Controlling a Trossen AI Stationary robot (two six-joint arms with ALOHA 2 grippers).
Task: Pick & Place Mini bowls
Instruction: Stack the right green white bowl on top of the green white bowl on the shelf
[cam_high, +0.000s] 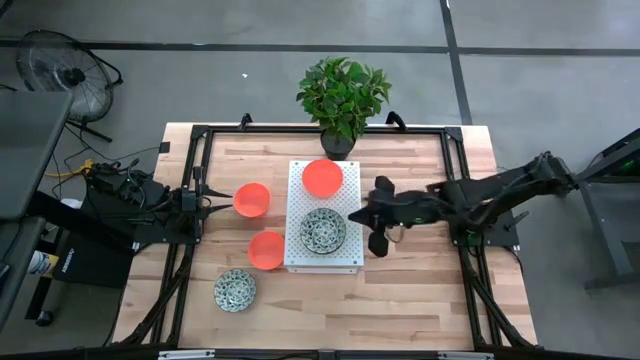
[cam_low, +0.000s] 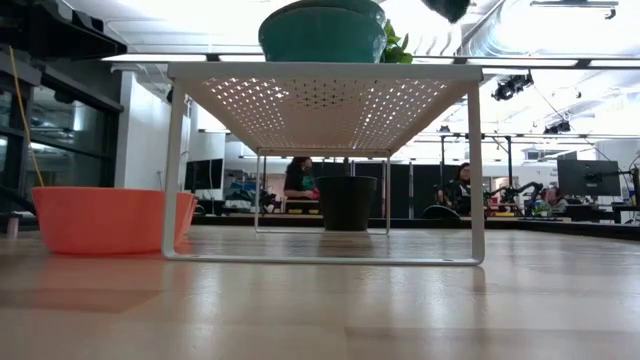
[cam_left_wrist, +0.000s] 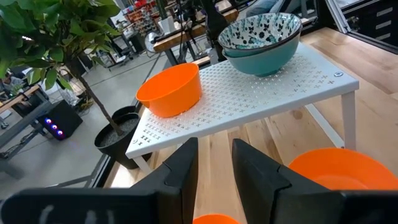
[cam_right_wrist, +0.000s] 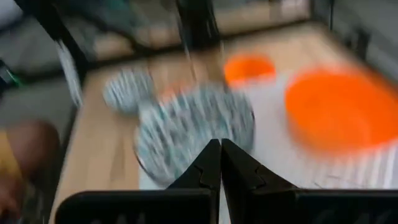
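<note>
Overhead only — right gripper (cam_high: 377, 213) beside the white rack (cam_high: 352, 205), jaws clenched empty; left gripper (cam_high: 203, 199) jaws parted.

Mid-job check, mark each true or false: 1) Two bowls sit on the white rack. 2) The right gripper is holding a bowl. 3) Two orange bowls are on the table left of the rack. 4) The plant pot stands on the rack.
1) True: an orange bowl and a patterned bowl sit on the white rack.
2) False: the right gripper is shut and empty, beside the rack.
3) True: two orange bowls rest there.
4) False: the plant pot stands on the table behind the rack.
</note>
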